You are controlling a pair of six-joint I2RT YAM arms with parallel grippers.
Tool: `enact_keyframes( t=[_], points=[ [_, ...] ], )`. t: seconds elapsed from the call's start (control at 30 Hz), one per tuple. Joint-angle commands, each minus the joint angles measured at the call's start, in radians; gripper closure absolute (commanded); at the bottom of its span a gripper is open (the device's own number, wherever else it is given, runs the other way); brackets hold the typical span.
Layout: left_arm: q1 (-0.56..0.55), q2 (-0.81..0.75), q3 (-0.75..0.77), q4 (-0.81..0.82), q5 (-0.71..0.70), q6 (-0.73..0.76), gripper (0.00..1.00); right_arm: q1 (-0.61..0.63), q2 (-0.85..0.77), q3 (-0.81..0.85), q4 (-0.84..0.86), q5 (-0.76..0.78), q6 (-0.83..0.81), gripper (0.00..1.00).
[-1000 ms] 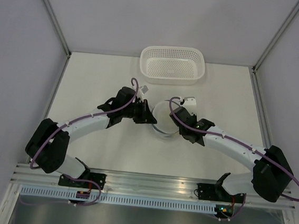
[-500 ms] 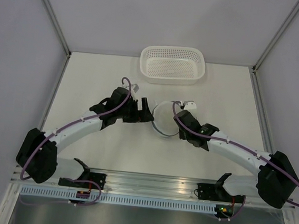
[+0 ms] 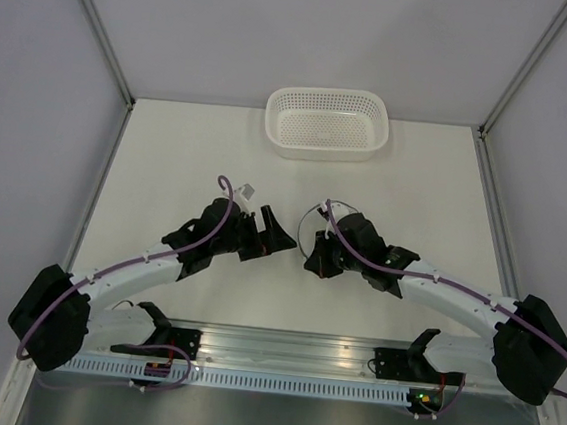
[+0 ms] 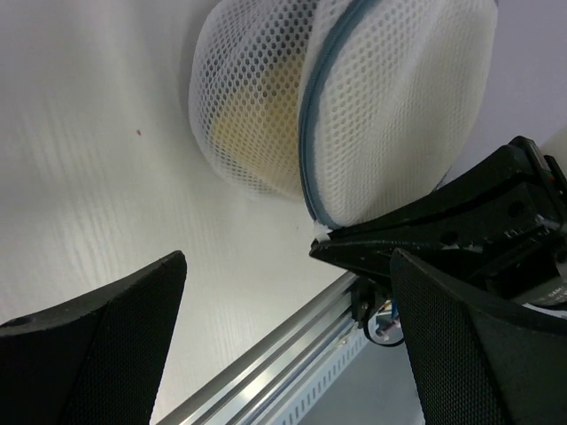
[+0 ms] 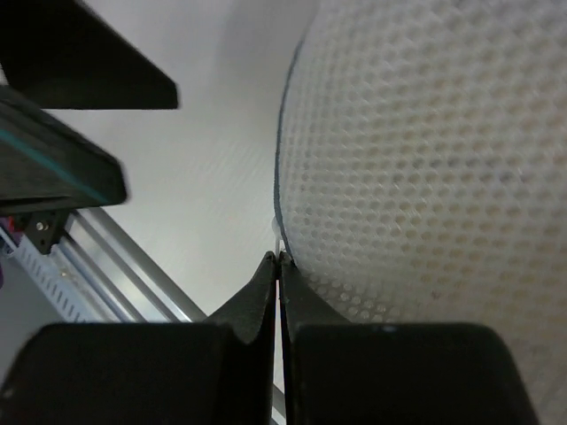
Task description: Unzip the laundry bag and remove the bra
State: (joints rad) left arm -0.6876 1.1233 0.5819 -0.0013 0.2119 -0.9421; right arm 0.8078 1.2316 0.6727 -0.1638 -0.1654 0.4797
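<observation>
The laundry bag [image 4: 354, 97], a round white mesh pouch with a blue-grey zipper rim, stands on edge in the left wrist view. The bra [image 4: 244, 115] shows only as a yellow patch through the mesh. My right gripper [image 5: 280, 258] is shut on the small white zipper pull at the rim of the laundry bag [image 5: 425, 159]. From above, the right gripper [image 3: 313, 261] covers most of the laundry bag [image 3: 308, 227]. My left gripper [image 3: 273, 236] is open just left of the bag, apart from it, and nothing lies between its fingers [image 4: 89, 354].
A white perforated plastic basket [image 3: 327, 123] stands at the back of the table. The aluminium rail [image 3: 280, 348] with the arm bases runs along the near edge. Grey walls close in both sides.
My left gripper has opened, let go of the bag and drawn back toward the near left. The right gripper, still shut, has pulled the bag toward the near edge and tipped it on edge.
</observation>
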Motion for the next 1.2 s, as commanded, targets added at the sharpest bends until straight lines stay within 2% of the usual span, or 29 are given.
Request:
enact_keyframes(
  t=[0.0, 0.33, 0.43, 0.53, 0.63, 0.67, 0.73, 0.77, 0.87, 1.03, 1.17],
  points=[
    [-0.021, 0.052, -0.037, 0.214, 0.046, -0.110, 0.01, 0.002, 0.011, 0.016, 0.106, -0.106, -0.003, 1.00],
    [-0.030, 0.197, -0.011, 0.445, -0.009, -0.172, 0.03, 0.002, -0.038, 0.007, 0.083, -0.115, -0.016, 0.99],
    [-0.032, 0.259, 0.016, 0.481, 0.004, -0.176, 0.09, 0.002, -0.055, 0.004, 0.067, -0.111, -0.023, 1.00],
    [-0.036, 0.320, 0.038, 0.526, 0.040, -0.185, 0.23, 0.002, -0.064, 0.004, 0.055, -0.099, -0.021, 1.00],
    [-0.038, 0.352, 0.045, 0.553, 0.064, -0.196, 0.42, 0.002, -0.064, 0.007, 0.038, -0.085, -0.027, 1.00],
    [-0.039, 0.354, 0.044, 0.554, 0.066, -0.198, 0.58, 0.002, -0.064, 0.007, 0.035, -0.080, -0.030, 1.00],
    [-0.039, 0.351, 0.042, 0.544, 0.058, -0.196, 0.72, 0.002, -0.061, 0.013, 0.026, -0.074, -0.033, 1.00],
    [-0.039, 0.342, 0.044, 0.534, 0.046, -0.189, 0.83, 0.002, -0.058, 0.014, 0.017, -0.062, -0.032, 1.00],
    [-0.038, 0.316, 0.061, 0.464, 0.023, -0.152, 0.96, 0.001, -0.043, 0.027, -0.011, -0.045, -0.039, 1.00],
    [-0.015, 0.279, 0.085, 0.354, -0.016, -0.078, 0.98, 0.002, -0.015, 0.039, -0.071, -0.007, -0.052, 1.00],
    [0.013, 0.263, 0.113, 0.278, 0.001, 0.017, 0.98, 0.002, 0.000, 0.076, -0.208, 0.127, -0.056, 1.00]
  ],
)
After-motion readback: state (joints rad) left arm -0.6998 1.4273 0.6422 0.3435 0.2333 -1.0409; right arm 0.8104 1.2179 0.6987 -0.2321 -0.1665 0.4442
